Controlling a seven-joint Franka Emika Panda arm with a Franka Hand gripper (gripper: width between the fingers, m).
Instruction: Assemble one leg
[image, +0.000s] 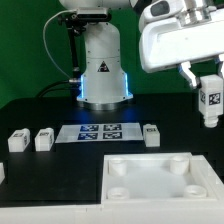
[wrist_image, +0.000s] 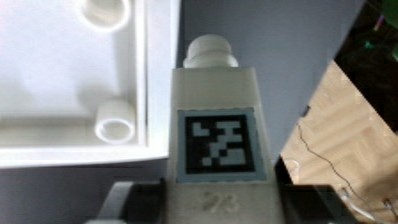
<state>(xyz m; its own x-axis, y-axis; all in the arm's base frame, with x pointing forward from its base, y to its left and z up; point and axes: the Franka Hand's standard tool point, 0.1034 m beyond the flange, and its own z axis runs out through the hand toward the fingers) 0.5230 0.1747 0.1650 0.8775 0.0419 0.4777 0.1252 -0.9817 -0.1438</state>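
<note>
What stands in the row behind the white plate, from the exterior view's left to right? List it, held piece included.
First loose leg → second loose leg → marker board → third loose leg → held leg, raised in the gripper.

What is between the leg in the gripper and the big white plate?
Nothing. In the exterior view the leg hangs in the gripper over bare dark table, apart from the white plate.

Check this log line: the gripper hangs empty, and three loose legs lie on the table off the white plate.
Wrong on one count: the gripper holds a leg, clear in the wrist view. Three loose legs do lie off the white plate.
</note>
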